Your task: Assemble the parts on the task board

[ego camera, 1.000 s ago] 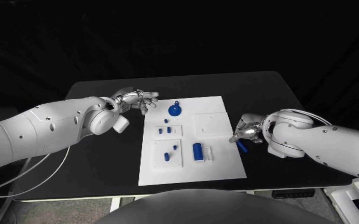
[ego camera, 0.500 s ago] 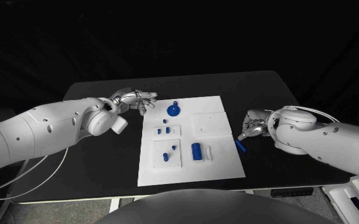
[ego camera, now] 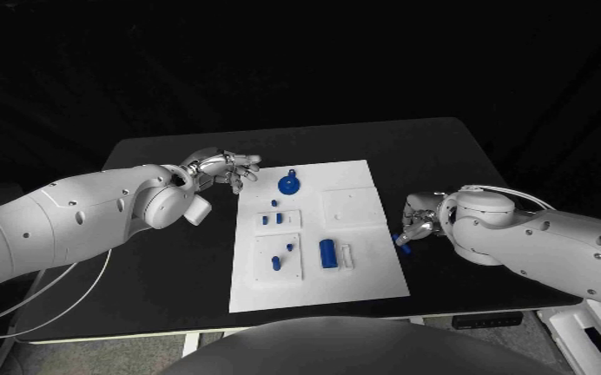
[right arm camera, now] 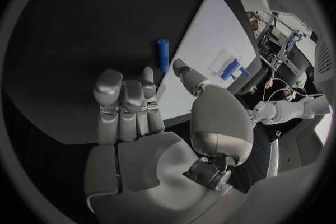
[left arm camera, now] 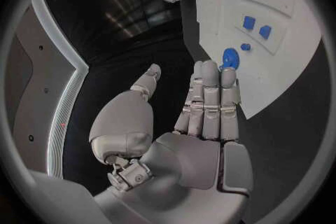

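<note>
White task board (ego camera: 363,275) lying flat mid-bench, long side running away from the robot, on the black bench (ego camera: 150,288). Board is carrying two raised white square insets on the robot's left half and a third faint square on the far right half.

Parts on it: a round blue disc part (ego camera: 291,186) with a small tab pointing away, sitting at the far end; two small blue blocks (ego camera: 272,218) side by side on the middle inset, with a tiny blue stud just beyond them; two small blue pegs (ego camera: 278,262) on the near inset; a larger blue block (ego camera: 331,252) lying on its side right of that inset, a white strip just beside it.

One blue cylinder (ego camera: 403,245) is lying off the board, on the bench just beside the board's right edge; in the right wrist view it is showing as a short blue rod (right arm camera: 163,55) flat on black, close to the board edge.

Left hand (ego camera: 229,167) is hovering at the board's far left corner, fingers extended and near together, thumb apart, holding nothing; the left wrist view is showing the fingertips (left arm camera: 210,70) above the disc area.

Right hand (ego camera: 417,217) is poised over the bench right of the board, near the loose cylinder, fingers partly bent, thumb spread, nothing in it.
</note>
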Robot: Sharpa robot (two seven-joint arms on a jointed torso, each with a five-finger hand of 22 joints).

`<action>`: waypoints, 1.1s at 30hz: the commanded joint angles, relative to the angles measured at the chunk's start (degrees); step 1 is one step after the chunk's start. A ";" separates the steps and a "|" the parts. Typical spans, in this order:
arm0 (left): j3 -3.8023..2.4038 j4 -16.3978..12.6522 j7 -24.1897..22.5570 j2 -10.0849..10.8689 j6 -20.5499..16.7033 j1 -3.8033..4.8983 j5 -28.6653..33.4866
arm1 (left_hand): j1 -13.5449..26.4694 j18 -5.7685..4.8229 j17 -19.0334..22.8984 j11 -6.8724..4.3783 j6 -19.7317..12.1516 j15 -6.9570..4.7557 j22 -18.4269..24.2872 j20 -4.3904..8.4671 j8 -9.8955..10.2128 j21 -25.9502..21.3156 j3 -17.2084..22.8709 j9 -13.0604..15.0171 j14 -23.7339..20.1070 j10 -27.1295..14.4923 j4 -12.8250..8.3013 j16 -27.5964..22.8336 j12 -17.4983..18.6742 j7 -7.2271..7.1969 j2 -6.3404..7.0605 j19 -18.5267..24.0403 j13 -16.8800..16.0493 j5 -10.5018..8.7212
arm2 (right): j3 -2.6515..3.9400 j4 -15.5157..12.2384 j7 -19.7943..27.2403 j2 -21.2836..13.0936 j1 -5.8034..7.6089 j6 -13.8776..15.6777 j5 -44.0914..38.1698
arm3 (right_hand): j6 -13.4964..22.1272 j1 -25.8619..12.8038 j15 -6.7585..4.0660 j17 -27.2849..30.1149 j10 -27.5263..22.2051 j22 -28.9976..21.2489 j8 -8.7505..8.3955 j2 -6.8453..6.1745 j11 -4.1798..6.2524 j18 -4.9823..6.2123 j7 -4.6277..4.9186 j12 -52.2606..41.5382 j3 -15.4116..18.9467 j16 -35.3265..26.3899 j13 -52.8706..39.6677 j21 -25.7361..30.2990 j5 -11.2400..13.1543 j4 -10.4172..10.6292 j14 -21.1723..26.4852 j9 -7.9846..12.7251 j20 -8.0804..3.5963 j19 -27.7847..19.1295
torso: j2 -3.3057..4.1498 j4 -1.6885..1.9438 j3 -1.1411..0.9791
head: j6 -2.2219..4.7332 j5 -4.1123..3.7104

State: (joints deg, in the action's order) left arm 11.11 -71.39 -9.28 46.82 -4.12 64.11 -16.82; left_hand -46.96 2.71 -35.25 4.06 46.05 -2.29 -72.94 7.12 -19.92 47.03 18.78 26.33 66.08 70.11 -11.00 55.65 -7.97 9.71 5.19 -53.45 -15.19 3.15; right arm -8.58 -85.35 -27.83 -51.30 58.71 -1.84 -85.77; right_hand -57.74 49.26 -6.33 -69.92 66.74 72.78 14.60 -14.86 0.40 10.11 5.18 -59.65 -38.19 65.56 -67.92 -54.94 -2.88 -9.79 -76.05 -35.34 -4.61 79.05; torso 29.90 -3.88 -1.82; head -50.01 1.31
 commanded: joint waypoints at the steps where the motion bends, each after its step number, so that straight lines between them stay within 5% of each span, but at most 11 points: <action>1: -0.04 -0.08 -0.33 -0.07 0.74 0.03 -0.11 | -0.11 3.41 -0.08 0.01 -0.40 -0.01 -0.08 0.73 -0.22 -0.35 0.02 -0.07 -0.32 -0.39 -0.29 -0.30 -0.18 0.11 -0.34 -0.14 -0.07 -0.13 | -0.27 -0.19 -0.38 0.17 -0.35 -2.38 -1.07 | 0.35 0.59 0.19 -0.03 0.10 -0.01 0.25 -0.02 -0.04 4.89 0.80 -0.32 -0.01 -0.14 0.04 -0.01 0.09 0.50 -0.06 -0.09 0.43 -0.09 | -0.02 -0.07 -0.01 | 0.01 -0.05; 22: -0.04 0.00 -0.27 -0.17 0.87 0.03 -0.11 | -0.12 3.41 -0.09 0.01 -0.41 -0.01 -0.10 0.74 -0.23 -0.38 0.03 -0.09 -0.32 -0.39 -0.32 -0.31 -0.19 0.11 -0.40 -0.16 -0.07 -0.13 | -0.42 3.15 -1.02 2.68 -2.14 -0.53 -6.99 | -0.60 2.97 -0.03 -0.15 0.52 0.12 0.78 2.62 0.32 4.89 0.42 -0.29 -1.32 -0.03 0.22 -0.27 0.09 0.35 -0.18 -0.54 0.84 -0.19 | 0.04 0.01 -0.13 | 0.01 -0.31; 33: -0.04 -0.08 -0.18 -0.03 0.79 0.03 -0.11 | -0.13 3.41 -0.09 0.01 -0.42 -0.01 -0.12 0.73 -0.23 -0.39 0.04 -0.09 -0.32 -0.40 -0.34 -0.31 -0.20 0.11 -0.43 -0.17 -0.07 -0.13 | -0.78 3.55 -2.42 3.23 -2.75 -2.13 -14.23 | -0.72 3.53 0.00 -0.08 0.58 0.16 0.78 1.78 0.32 4.88 0.41 -0.21 -1.83 -0.13 0.30 -0.37 0.10 -0.01 -0.16 -0.58 1.07 -0.24 | 0.01 -0.06 -0.04 | 0.01 -0.31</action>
State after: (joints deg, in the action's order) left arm 11.11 -71.36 -9.18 46.82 -4.09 64.10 -16.84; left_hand -46.96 2.71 -35.28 4.04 46.05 -2.29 -72.96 7.25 -19.92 47.02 18.78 26.30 66.08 70.12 -10.99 55.65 -7.97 9.71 5.19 -53.76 -15.16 3.15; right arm -8.67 -82.43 -28.21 -48.02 56.86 -1.43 -94.97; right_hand -58.37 52.48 -6.33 -70.01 66.97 72.85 15.50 -13.00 0.61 10.12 5.54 -59.64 -39.78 65.56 -67.69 -54.96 -2.83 -9.64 -76.06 -55.17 -3.86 78.71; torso 29.94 -3.88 -1.92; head -50.01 1.00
